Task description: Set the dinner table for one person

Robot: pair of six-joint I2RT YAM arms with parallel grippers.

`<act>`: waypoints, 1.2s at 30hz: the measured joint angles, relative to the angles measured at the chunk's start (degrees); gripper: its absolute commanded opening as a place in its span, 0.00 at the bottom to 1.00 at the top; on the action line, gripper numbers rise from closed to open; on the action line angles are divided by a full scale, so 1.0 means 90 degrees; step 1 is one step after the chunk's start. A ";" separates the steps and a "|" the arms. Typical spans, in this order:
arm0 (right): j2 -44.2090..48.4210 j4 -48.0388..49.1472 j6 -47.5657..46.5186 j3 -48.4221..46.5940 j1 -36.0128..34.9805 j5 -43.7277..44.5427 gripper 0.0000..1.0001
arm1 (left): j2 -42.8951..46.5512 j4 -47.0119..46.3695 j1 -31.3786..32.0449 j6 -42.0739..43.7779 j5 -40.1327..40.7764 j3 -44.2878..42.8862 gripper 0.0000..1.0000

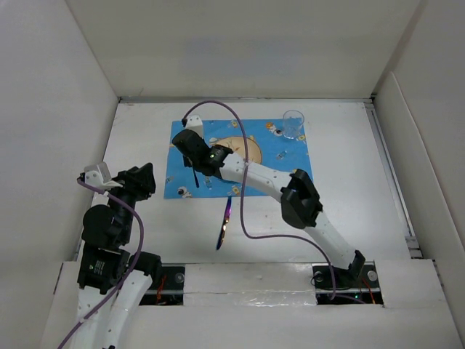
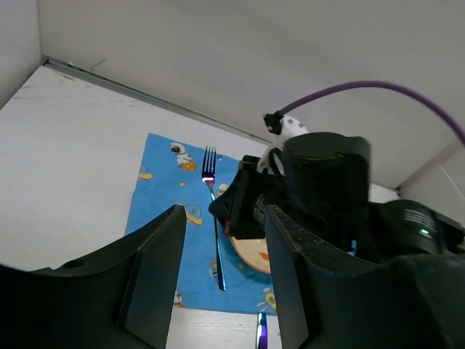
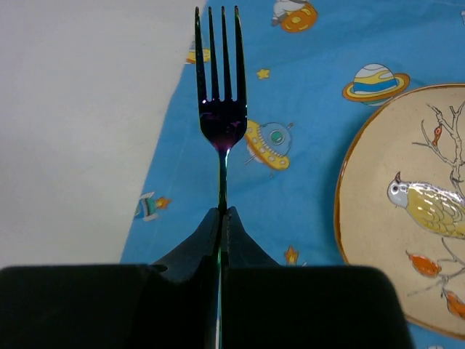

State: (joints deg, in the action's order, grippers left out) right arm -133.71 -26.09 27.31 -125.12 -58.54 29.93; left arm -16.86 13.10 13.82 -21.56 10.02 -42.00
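Observation:
The white dinner table [image 1: 349,189] carries a blue space-print placemat [image 1: 283,163] with a bird-pattern plate [image 1: 245,147] on it. My right gripper [image 1: 190,149] is over the mat's left part, shut on the handle of a dark iridescent fork [image 3: 220,80]. The fork's tines point away, left of the plate [image 3: 407,211]. In the right wrist view the gripper [image 3: 222,212] pinches the thin handle. The fork also shows in the left wrist view [image 2: 211,182]. My left gripper [image 1: 142,182] is open and empty above bare table left of the mat; its fingers [image 2: 156,276] frame the scene.
A clear glass [image 1: 293,123] stands at the mat's far right corner. An iridescent knife [image 1: 224,224] lies on the table below the mat's near edge; its tip shows in the left wrist view [image 2: 261,336]. White walls enclose the table on three sides.

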 measured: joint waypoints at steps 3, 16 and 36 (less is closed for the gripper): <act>-0.0741 -0.0372 0.0204 -0.0758 0.0287 -0.0061 0.00 | 0.0000 0.0002 0.0000 -0.0012 -0.0019 0.0000 0.44; -0.1258 -0.0597 0.1256 -0.0920 0.0733 -0.0471 0.00 | 0.0000 0.0002 0.0000 -0.0019 -0.0168 0.0000 0.44; -0.1637 -0.0306 0.1962 -0.0782 0.0925 -0.0896 0.40 | -0.0158 -0.0002 0.0000 -0.0019 -0.0372 0.0000 0.43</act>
State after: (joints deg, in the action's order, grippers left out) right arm -148.44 -28.84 44.97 -132.16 -50.22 21.87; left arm -18.28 13.08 13.82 -21.74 6.68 -42.00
